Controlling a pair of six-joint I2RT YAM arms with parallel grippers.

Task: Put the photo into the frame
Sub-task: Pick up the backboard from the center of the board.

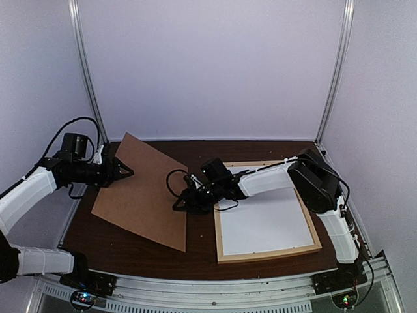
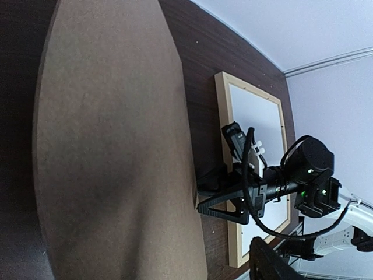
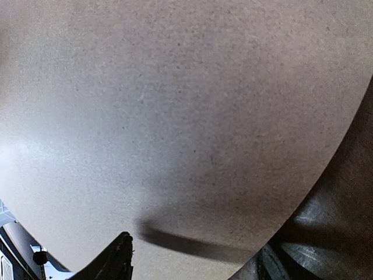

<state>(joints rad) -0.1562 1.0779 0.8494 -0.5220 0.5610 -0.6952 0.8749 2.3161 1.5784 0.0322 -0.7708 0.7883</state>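
On the left, the left claw (image 1: pixel 124 171) sits at the left edge of the brown board (image 1: pixel 146 195). The board is big and flat. It is tilted, with its left side up off the dark counter (image 1: pixel 195 261) and one corner pointing to the back. I think the claw is there to hold that side steady or to lift it. I cannot tell if it is pinching the board or only spread beside it.

In the middle, the right claw (image 1: pixel 181 203) is at the board's right edge. Its two fingers are spread wide and it holds nothing. My guess is that it wants to help with the board from this side. To get there, the right arm (image 1: pixel 260 179) reaches across the back part of the frame.

On the right, the frame (image 1: pixel 267 254) lies flat on the counter. It is near the board, with a strip of counter between them. A white sheet (image 1: pixel 267 222) fills the inside of the frame. No cat picture shows anywhere, so this sheet may be the photo lying face down, but I cannot be sure. If it is, the board probably goes on top as the back.

The right arm and its black cable (image 1: pixel 225 205) hang over the frame's back left corner. I think they would be in the way of the board going onto the frame, so the arm would need to move off.
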